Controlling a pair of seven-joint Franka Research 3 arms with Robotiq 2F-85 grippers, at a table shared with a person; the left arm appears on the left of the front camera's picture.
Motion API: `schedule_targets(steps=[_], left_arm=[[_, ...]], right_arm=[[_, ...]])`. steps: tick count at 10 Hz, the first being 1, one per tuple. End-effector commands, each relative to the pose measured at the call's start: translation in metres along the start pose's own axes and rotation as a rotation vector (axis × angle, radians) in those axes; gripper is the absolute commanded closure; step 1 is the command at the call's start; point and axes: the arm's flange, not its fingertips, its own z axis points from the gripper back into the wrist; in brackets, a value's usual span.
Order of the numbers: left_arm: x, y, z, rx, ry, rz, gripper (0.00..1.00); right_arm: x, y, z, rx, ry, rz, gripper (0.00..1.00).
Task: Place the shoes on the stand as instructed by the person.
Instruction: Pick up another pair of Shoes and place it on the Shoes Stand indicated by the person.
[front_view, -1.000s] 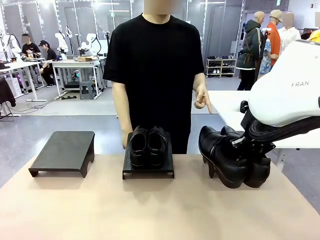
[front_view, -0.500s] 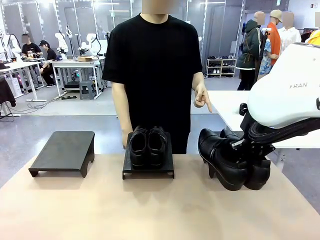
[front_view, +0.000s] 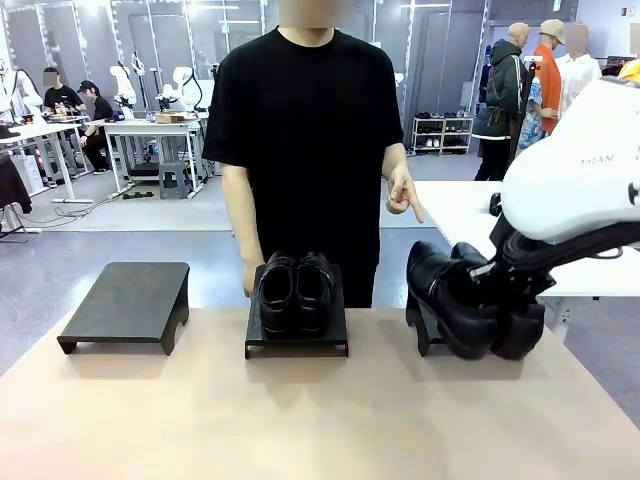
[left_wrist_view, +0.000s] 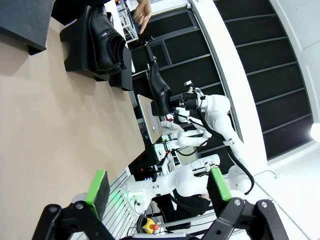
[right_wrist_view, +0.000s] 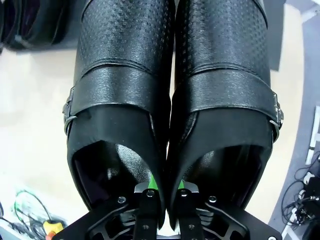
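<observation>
At the right of the front view you see the right gripper (front_view: 500, 290) clamped on a pair of shoes (front_view: 470, 305), holding them off the table (front_view: 300, 420) with toes pointing left and tilted up. In the right wrist view your fingers (right_wrist_view: 150, 187) pinch the two inner walls of the held pair (right_wrist_view: 170, 100) together at the bottom centre, green pads just visible between the shoes; both straps with their buckles cross the middle of the frame. Just below the held pair in the front view a dark stand (front_view: 420, 335) peeks out, mostly hidden by the shoes.

The second pair (front_view: 295, 290) sits heels toward you on the middle stand (front_view: 297, 345), at the centre of the frame. The left stand (front_view: 128, 302) is bare, at the left edge of the table.

The person (front_view: 315, 140) stands behind the middle stand; one hand (front_view: 403, 195), right of centre, points a finger downward, and the other is lowered behind the middle stand.

In the left wrist view the left gripper (left_wrist_view: 157, 187) has its jaws wide apart at the bottom of the frame, holding nothing, above bare tabletop.
</observation>
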Motion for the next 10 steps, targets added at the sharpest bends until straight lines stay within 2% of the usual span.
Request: schedule_targets(steps=[1,3,5,7,10], left_arm=[[0.001,-0.002,0.000,-0.006,-0.003,-0.013,0.00],[0.001,-0.002,0.000,-0.006,-0.003,-0.013,0.00],[0.001,-0.002,0.000,-0.006,-0.003,-0.013,0.00],[0.001,-0.002,0.000,-0.006,-0.003,-0.013,0.00],[0.001,-0.002,0.000,-0.006,-0.003,-0.013,0.00]], right_arm=[[0.052,-0.018,-0.001,-0.007,-0.047,-0.026,0.91],[0.086,-0.035,-0.008,-0.005,-0.057,-0.028,0.91],[0.110,-0.045,-0.025,-0.054,-0.061,-0.030,0.91],[0.131,-0.058,-0.048,-0.055,-0.092,-0.033,0.91],[0.152,-0.073,-0.090,-0.065,-0.089,-0.034,0.91]])
